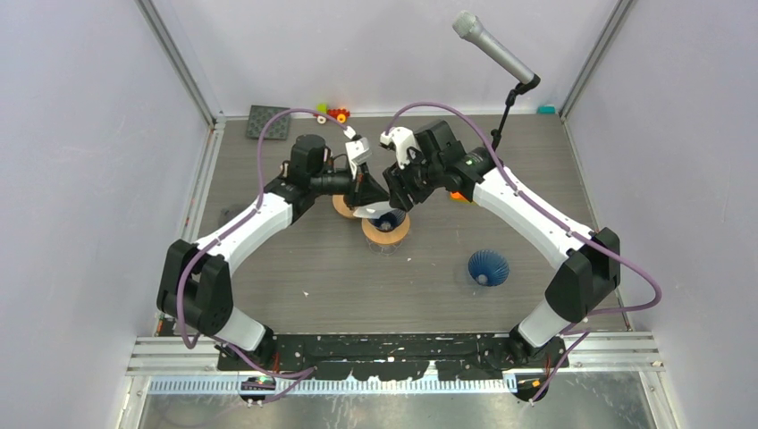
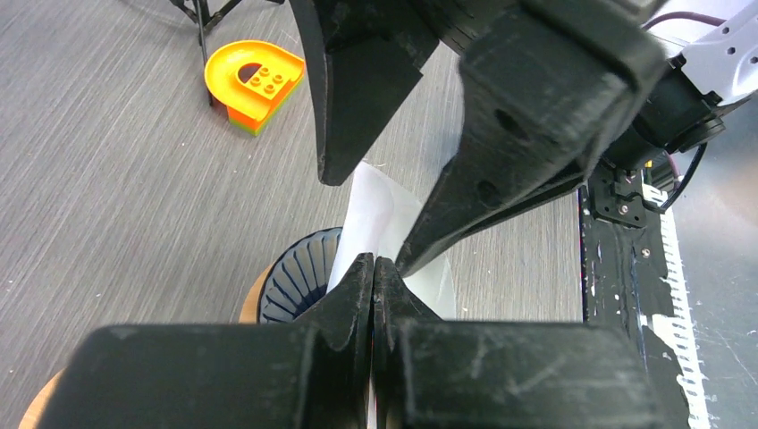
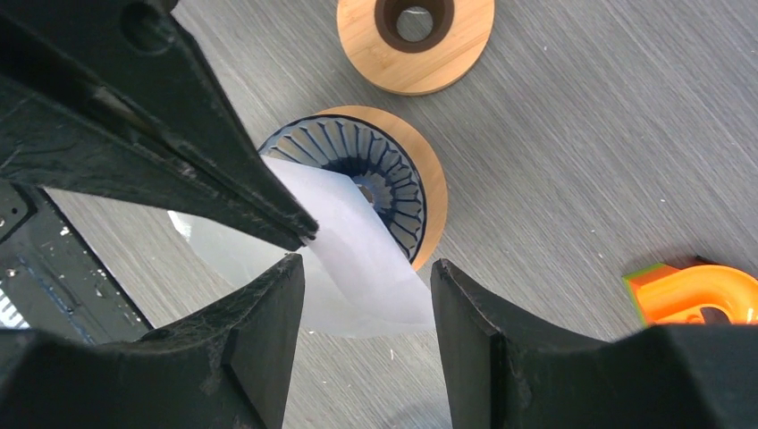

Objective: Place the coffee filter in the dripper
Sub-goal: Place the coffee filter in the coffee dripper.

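Observation:
A white paper coffee filter [image 3: 357,259] hangs over the dark blue ribbed dripper [image 3: 393,179], which sits on a round wooden base [image 1: 386,231]. My left gripper [image 2: 373,268] is shut on the filter [image 2: 371,210], pinching its edge above the dripper [image 2: 299,277]. My right gripper [image 3: 366,277] stands open just beside it, with the filter's lower edge between its fingers and touching neither. In the top view both grippers [image 1: 393,192] meet over the dripper and hide most of the filter [image 1: 368,213].
A second wooden ring [image 3: 416,40] lies beyond the dripper. Another blue ribbed dripper [image 1: 488,267] sits to the right. An orange toy block [image 2: 253,82] lies nearby. A microphone on a stand [image 1: 493,49] rises at the back right. Small toys [image 1: 335,113] lie by the back wall.

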Motion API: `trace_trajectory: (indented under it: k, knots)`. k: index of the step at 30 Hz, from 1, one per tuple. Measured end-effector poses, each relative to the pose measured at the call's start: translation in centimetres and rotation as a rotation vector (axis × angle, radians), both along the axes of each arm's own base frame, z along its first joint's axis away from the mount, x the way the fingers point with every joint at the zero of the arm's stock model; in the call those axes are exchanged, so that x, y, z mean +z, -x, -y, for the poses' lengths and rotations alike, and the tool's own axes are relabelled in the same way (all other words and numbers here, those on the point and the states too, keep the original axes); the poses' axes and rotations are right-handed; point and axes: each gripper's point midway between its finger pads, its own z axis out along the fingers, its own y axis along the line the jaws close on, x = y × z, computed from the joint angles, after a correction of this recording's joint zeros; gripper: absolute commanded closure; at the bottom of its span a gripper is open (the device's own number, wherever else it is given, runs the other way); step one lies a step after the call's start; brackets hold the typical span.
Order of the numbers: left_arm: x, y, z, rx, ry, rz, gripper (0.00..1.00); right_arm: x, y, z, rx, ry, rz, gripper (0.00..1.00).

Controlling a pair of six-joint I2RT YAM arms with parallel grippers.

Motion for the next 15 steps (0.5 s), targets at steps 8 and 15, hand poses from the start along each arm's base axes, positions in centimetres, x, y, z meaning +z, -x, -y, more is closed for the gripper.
trace_trajectory:
  k: [8, 15]
  knots:
    - [0.1, 0.7, -0.2, -0.001, 0.018, 0.011, 1.00, -0.1, -1.0, 0.7, -0.053, 0.035, 0.035, 0.41]
    - [-0.1, 0.8, -0.2, 0.006, 0.038, 0.014, 1.00, -1.1, -1.0, 0.8, -0.085, 0.041, 0.004, 0.41]
